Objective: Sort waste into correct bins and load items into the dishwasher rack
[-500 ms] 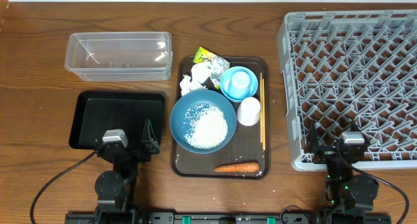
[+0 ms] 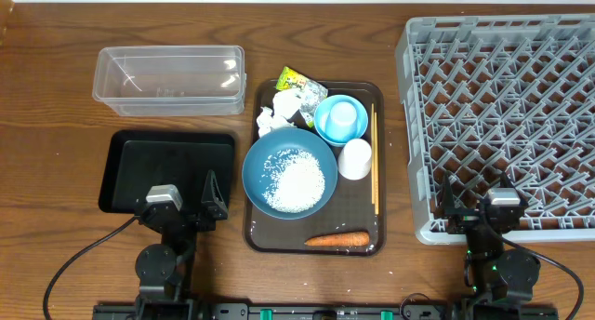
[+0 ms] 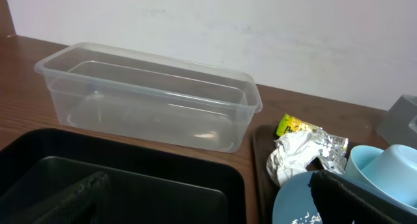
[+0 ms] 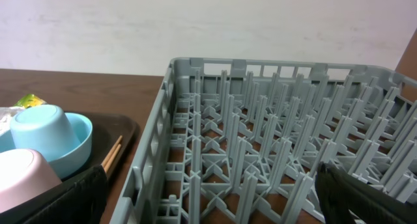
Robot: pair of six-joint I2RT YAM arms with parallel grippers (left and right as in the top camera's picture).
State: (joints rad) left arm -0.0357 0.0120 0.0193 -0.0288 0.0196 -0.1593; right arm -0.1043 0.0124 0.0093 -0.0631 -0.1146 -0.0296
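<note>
On the dark-brown tray, the large dark-blue bowl (image 2: 289, 174) holds white rice (image 2: 299, 183). Behind it lie crumpled paper (image 2: 277, 115) and the green-yellow wrapper (image 2: 293, 80). The light-blue bowl (image 2: 339, 120) holds an upturned cup. A white cup (image 2: 354, 158), chopsticks (image 2: 375, 157) and the carrot (image 2: 337, 238) are nearby. The black tray (image 2: 167, 166) and clear tub (image 2: 167, 78) are at the left, and the grey rack (image 2: 502, 115) is at the right. My left gripper (image 2: 181, 206) is open and empty over the black tray's front edge. My right gripper (image 2: 483, 213) is open and empty over the rack's front edge.
The dark-brown serving tray (image 2: 358, 236) lies between the bins and the rack. Cables curve outward from both wrists toward the front table edge. A white wall stands behind the table. In the left wrist view the clear tub (image 3: 150, 107) is empty.
</note>
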